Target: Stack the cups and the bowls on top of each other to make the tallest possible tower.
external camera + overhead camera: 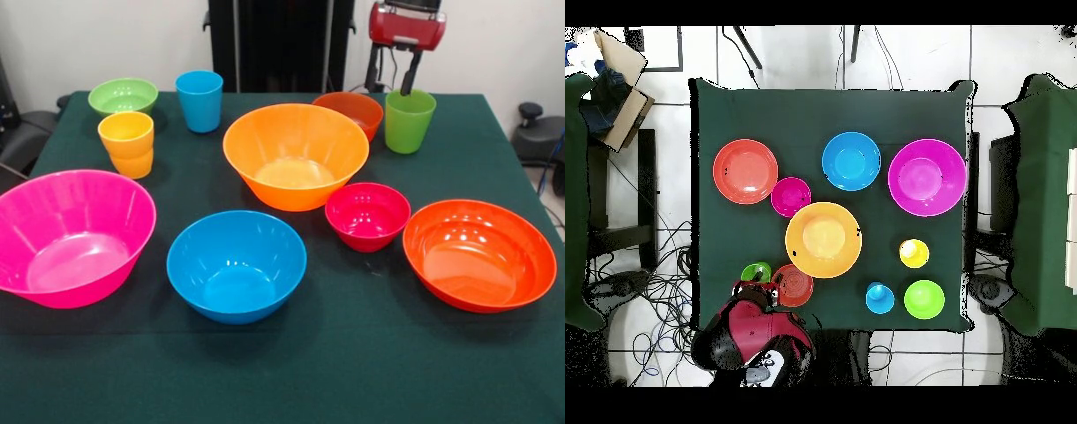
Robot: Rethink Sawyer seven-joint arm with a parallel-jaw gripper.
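Fingers of the red and black gripper (399, 81) hang at the upper right of the front view, directly above the smooth green plastic tumbler (410, 120); one dark finger dips to the cup's rim, seemingly just inside it, the other is hard to separate from the cables behind, so whether they are spread or pinching the wall I cannot tell. That is the relation the coming move turns on: the cup stands upright, mouth up, its long axis vertical, straight below the fingertips, so a grasp would likely come by a short drop onto the rim. Just left of it sits the small glossy orange-red bowl (351, 109), near enough to be nudged. Nothing is stacked yet; the big orange bowl (296, 155) stands mid-frame, a plausible base. From overhead the fingertips show past the arm's red head, and the green tumbler (756, 271) shows touching or nearly touching the orange-red bowl (796, 286), at the lower left, well apart from the big pink bowl (927, 177).
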